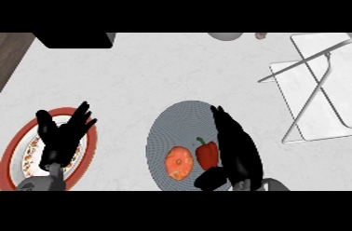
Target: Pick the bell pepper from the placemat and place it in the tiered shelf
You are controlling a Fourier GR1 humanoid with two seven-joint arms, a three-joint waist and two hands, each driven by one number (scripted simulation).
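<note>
- The shelf [317,92] stands well right of the placemat [172,118].
- The right hand [237,151], fingers straight, lies beside the pepper [207,153], not gripping.
- The orange fruit [179,162] (touching-close) could get knocked as the fingers curl.
- The left hand [62,137] rests open over a plate [14,151].

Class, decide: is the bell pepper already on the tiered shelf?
No, the bell pepper lies on the placemat beside the right robot hand, apart from the tiered shelf.
</note>
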